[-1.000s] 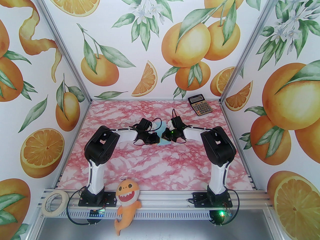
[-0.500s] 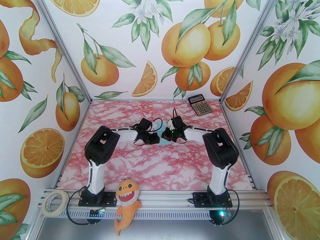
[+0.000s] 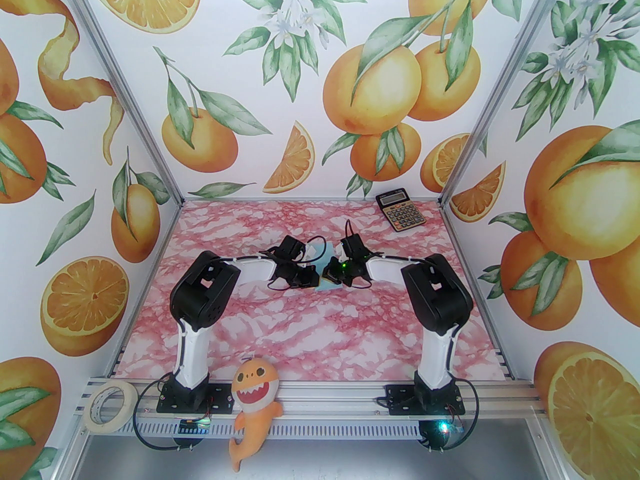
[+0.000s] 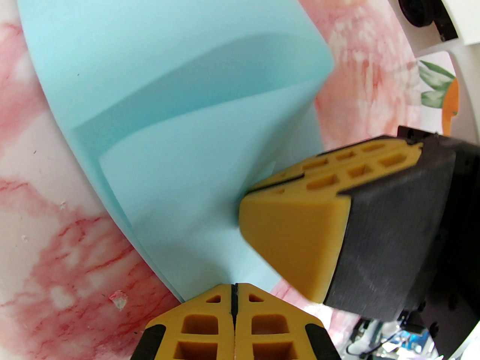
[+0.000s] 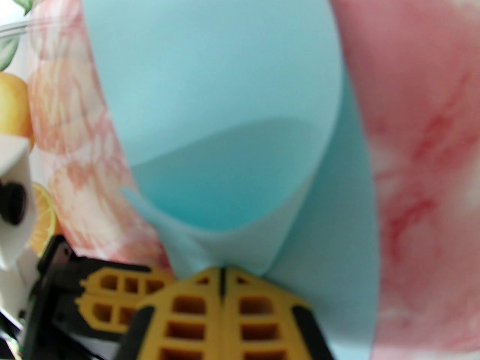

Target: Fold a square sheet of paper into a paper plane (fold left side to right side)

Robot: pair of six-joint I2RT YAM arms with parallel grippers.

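We're clamping left gripper [image 4: 234, 289] and right gripper [image 5: 222, 272] on the thin pale-blue square sheet of paper [image 4: 150, 69] — uneven pulling risking a skewed crease.

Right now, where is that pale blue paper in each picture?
Top external: blue paper at the table's middle, between the arms' tips.
Left wrist: blue paper across upper left, curled, left pincer shut on its bottom edge.
Right wrist: blue paper across upper middle, right pincer shut on it.
Shared landmark: pink marbled tabletop beneath it.
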